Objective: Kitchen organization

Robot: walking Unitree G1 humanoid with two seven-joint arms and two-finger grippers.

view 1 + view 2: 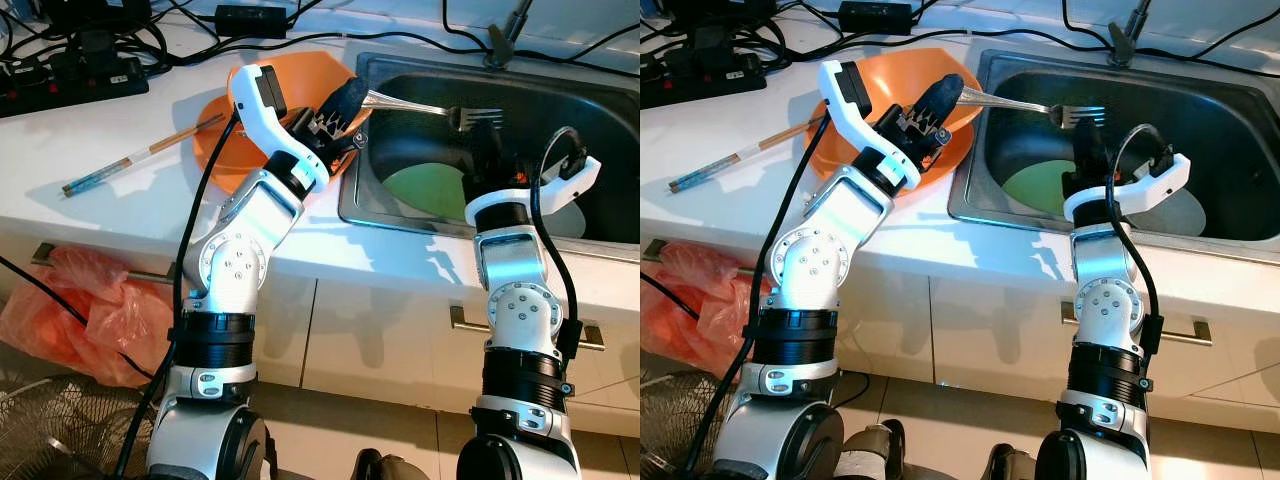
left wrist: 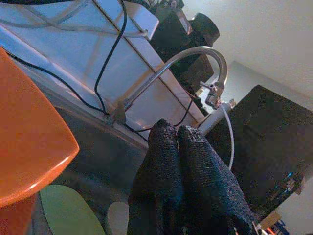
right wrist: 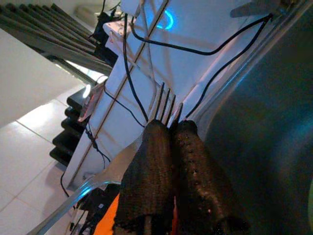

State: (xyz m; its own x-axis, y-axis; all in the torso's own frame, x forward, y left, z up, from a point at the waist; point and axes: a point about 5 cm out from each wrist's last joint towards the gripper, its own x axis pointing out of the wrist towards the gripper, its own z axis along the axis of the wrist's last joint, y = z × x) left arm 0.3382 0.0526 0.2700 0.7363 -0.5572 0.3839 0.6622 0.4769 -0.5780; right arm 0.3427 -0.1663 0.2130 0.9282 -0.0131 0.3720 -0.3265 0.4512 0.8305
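Holding a slim silver metal fork point(image 1: 420, 106) by the handle end: left gripper point(image 1: 352, 97), fingers clenched on it, poised above the left rim of the stainless steel sink point(image 1: 400, 224). Stretched level from that rim out over the basin, tines toward the sink's middle. Reaching in level from the front, above the sink: right gripper point(image 1: 482, 140), its two black fingers point(image 3: 151, 161) pressed tight together, tips right at the fork's tines; cannot tell whether touching them.

Lying flat on the sink floor, below the fork: a round pale green plate point(image 1: 428, 190), with a round greyish-white plate point(image 1: 570, 214) beside it toward the sink's right side. Just left of the sink, on the white counter point(image 1: 90, 210): a wide orange plastic bowl point(image 1: 305, 72), directly under the left gripper. Farther left of the sink: a long thin stick with a blue end point(image 1: 140, 155), lying loose on the counter. Behind the sink: a curved chrome tap point(image 2: 195, 54) and black cables point(image 1: 420, 42).
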